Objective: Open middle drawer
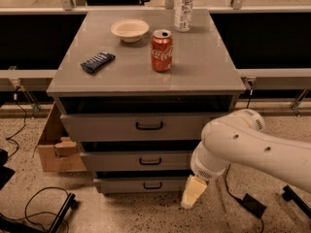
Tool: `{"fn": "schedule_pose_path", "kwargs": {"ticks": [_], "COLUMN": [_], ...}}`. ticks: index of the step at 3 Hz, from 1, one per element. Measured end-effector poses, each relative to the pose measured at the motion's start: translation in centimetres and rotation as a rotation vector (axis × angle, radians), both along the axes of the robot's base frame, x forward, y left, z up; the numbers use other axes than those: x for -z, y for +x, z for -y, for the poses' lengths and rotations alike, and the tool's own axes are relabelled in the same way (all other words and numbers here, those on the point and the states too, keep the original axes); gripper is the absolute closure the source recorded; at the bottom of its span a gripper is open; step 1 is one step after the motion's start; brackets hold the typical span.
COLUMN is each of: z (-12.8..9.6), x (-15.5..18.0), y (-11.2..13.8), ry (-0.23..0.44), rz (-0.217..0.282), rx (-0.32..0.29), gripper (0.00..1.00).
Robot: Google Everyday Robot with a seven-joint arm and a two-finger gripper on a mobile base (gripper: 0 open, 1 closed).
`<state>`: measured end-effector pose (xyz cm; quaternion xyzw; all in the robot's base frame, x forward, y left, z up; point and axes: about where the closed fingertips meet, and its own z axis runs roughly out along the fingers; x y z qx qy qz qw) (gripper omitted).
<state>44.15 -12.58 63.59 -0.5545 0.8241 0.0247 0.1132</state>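
Your gripper [193, 192] is hanging low at the right front corner of the cabinet, pointing down toward the speckled floor, just beside the right end of the lowest drawer [116, 184]. You cannot tell from this view how wide it is standing, though it appears to be carrying nothing and is touching no handle. The white arm [252, 147] behind it is reaching in from the right edge. The middle drawer [116, 161] is sitting between the taller top drawer [97, 128] and the lowest one, and its black bar handle [150, 161] is lying up and to the left of the gripper, apart from it. None of its grey inside is showing, so you are most likely looking at a shut drawer. The task is only beginning: the approach, the grasp on the handle and the pull are all waiting to be done. On the cabinet top [204, 76] a red soda can [162, 51], a pale bowl [129, 29], a clear bottle [184, 1] and a dark wrapped bar [97, 62] are standing away from the drawer fronts. A cardboard box [51, 147] is sitting on the floor at the left.
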Motion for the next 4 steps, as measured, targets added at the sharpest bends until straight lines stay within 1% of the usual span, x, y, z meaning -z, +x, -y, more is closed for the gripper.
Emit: {"fn": "schedule_pose_path", "kwargs": {"ticks": [1,2,3,4], "z": [-2.2,-3.2,-3.9,-4.1], "x": [3.6,5.8,9.0,12.2], "y": [0.6,1.3,2.7,4.9], "ry": [0.002,-0.009,-0.052,-0.106], "rz": [0.012,0.048,0.071,0.091], "rx": [-0.039,-0.067,-0.099,-0.135], "gripper": [0.0,0.0,0.0,0.0]}}
